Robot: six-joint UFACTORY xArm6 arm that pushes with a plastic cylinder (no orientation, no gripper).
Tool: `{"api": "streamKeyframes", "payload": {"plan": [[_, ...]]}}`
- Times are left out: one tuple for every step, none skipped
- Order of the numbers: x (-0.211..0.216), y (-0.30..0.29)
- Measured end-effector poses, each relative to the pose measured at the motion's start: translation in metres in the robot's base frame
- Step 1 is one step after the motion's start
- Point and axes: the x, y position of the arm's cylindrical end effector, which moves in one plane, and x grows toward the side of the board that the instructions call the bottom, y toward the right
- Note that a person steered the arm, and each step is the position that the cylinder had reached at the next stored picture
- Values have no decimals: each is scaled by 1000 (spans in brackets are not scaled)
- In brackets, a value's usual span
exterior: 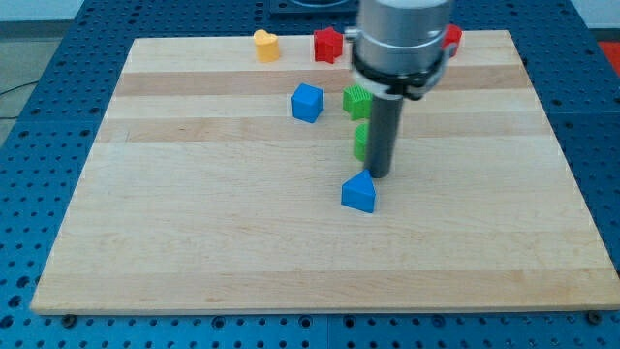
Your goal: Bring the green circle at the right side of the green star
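Clawless, my tip [380, 175] rests on the pale wooden board [194, 233] over blue pegboard [29, 145], touching the green circle [360, 142].

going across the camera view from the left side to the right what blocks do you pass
yellow block → blue cube → red star → blue triangular block → red block, partly hidden by the arm. The two green blocks and my tip overlap near the rod, so they are left out.
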Motion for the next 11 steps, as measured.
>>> {"api": "streamKeyframes", "payload": {"plan": [[-19, -41], [-30, -18], [-26, 7], [-25, 30], [-25, 41], [-25, 61], [-50, 74], [-79, 86], [-83, 91], [-94, 91], [-75, 77]]}}
